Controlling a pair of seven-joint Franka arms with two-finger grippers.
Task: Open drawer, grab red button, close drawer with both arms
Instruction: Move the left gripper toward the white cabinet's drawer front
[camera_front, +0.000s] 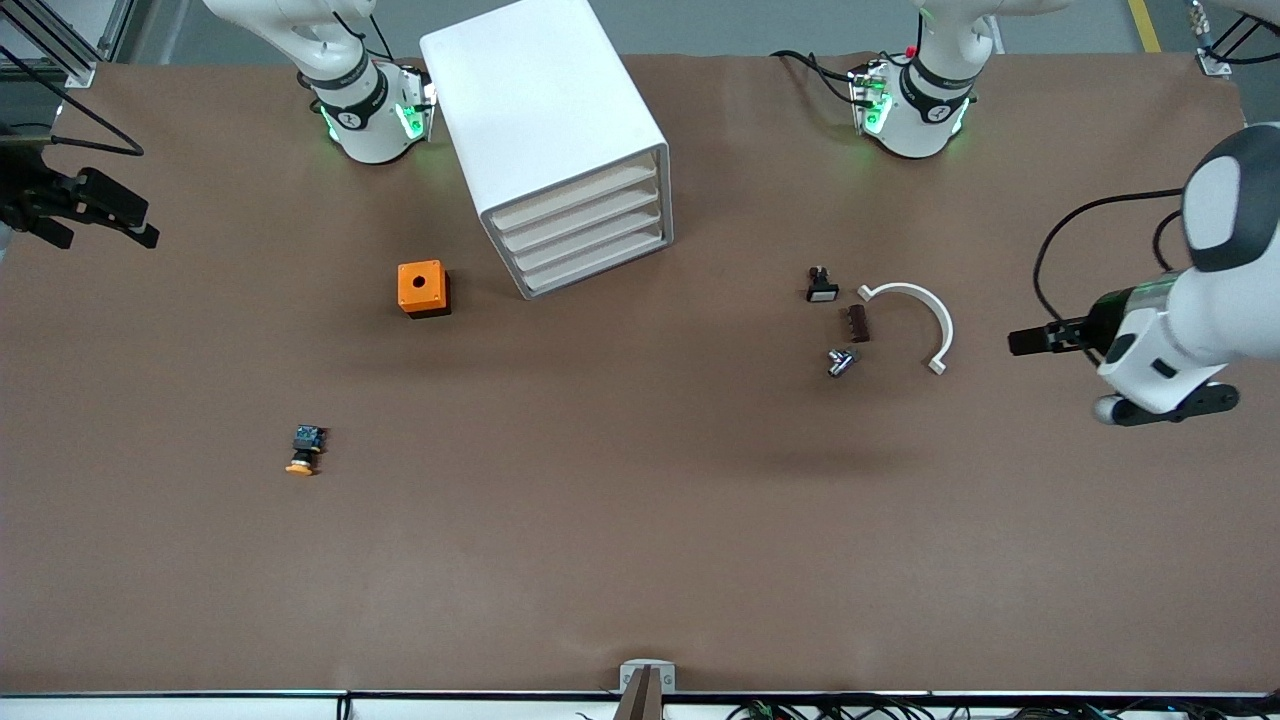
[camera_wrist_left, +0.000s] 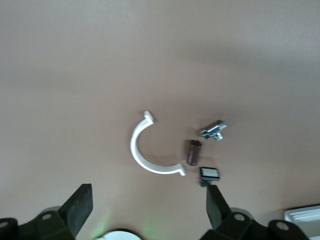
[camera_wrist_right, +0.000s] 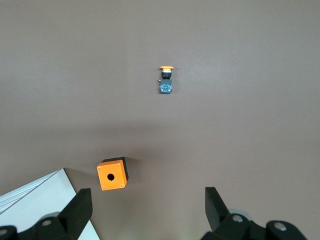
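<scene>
The white cabinet (camera_front: 545, 110) stands near the robots' bases, and its four beige-fronted drawers (camera_front: 585, 235) are all shut. The red-capped button is out of view. My left gripper (camera_front: 1022, 342) hangs open and empty over the table at the left arm's end, and its black fingers (camera_wrist_left: 80, 206) frame a white half-ring clamp in the left wrist view. My right gripper (camera_front: 135, 220) hangs open and empty at the right arm's end of the table, and its fingers (camera_wrist_right: 80, 210) are wide apart in the right wrist view. A corner of the cabinet (camera_wrist_right: 35, 200) shows there.
An orange cube with a hole (camera_front: 423, 288) sits beside the cabinet. An orange-capped button (camera_front: 305, 450) lies nearer to the front camera. Toward the left arm's end lie a white half-ring clamp (camera_front: 925, 320), a brown piece (camera_front: 857, 323), a metal part (camera_front: 840, 360) and a small black switch (camera_front: 821, 287).
</scene>
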